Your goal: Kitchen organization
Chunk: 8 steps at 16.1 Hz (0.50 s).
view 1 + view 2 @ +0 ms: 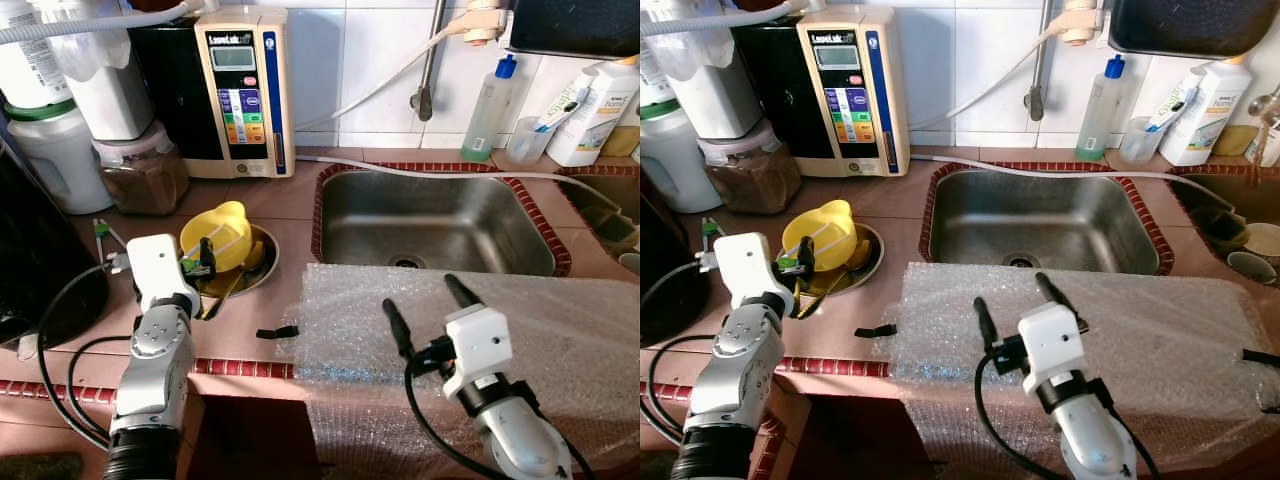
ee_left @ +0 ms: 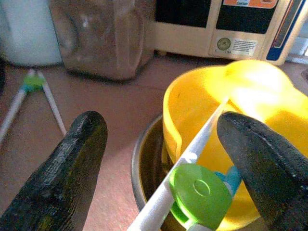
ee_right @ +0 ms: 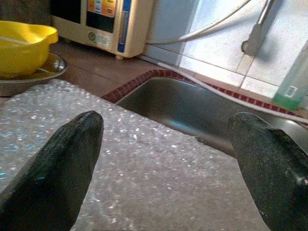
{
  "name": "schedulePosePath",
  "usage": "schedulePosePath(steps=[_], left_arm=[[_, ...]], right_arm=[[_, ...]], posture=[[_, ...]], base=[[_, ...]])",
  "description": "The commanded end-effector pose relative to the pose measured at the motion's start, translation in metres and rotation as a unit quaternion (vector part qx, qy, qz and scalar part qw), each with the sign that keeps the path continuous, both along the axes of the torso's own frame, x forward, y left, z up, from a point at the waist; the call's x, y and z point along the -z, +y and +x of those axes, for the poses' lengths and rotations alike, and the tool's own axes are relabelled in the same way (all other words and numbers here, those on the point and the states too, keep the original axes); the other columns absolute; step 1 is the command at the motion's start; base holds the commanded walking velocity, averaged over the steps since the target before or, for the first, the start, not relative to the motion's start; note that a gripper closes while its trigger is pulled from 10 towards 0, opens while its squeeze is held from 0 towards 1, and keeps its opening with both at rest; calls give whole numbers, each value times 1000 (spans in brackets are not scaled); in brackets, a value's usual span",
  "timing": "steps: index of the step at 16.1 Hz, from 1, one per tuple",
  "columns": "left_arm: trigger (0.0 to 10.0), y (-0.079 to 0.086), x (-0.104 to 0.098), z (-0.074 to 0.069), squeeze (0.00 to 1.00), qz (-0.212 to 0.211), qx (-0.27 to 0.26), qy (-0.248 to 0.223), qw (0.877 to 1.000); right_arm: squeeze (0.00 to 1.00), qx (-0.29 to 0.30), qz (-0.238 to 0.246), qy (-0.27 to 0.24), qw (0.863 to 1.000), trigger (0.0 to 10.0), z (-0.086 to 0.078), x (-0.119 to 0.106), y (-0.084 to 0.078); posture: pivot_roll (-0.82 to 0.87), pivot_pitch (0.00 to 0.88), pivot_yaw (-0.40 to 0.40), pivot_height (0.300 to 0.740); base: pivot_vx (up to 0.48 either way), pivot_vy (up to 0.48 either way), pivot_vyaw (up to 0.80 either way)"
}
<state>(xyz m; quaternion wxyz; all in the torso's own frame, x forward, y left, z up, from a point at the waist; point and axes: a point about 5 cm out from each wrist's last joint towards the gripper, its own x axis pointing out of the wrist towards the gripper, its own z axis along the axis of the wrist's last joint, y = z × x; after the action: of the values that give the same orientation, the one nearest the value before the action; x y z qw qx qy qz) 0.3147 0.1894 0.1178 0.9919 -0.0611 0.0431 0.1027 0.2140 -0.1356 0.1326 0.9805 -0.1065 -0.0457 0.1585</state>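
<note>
Spread wide, the left gripper [image 2: 159, 159] hovers at the near rim of a yellow plastic jug [image 1: 222, 234] that lies in a shallow steel bowl [image 1: 264, 262] on the brown tiled counter [image 1: 290, 195]. White training chopsticks with a green hinge [image 2: 197, 190] rest across the jug's mouth, between the two black fingers; neither finger visibly touches them. A second pair of green-topped chopsticks [image 2: 31, 94] lies on the counter beside a jar of brown powder [image 1: 142, 170]. To the right, the right gripper [image 1: 425, 300] hangs with fingers parted above a sheet of bubble wrap [image 1: 560, 340] draped over the counter's front edge, just before the steel sink [image 1: 430, 222]. A water ioniser [image 1: 245, 90] stands against the tiled wall.
</note>
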Motion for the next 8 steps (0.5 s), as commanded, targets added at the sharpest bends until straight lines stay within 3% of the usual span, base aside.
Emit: schedulePosePath(steps=[1,6,8], left_arm=[[10000,-1,0,2,0,-23,1,10,1000],[10000,4,-6,1,0,-22,1,-4,1000],[10000,10,-14,2,0,-3,6,-26,1000]], right_arm=[[0,-24,10,-7,1000,10000,-3,-7,6],[0,-47,26,-3,999,10000,-4,-9,13],[0,-47,25,-3,999,10000,-3,-8,13]], posture=[[54,0,27,740],[57,0,33,740],[65,0,39,740]], base=[[0,0,0],[0,0,0],[0,0,0]])
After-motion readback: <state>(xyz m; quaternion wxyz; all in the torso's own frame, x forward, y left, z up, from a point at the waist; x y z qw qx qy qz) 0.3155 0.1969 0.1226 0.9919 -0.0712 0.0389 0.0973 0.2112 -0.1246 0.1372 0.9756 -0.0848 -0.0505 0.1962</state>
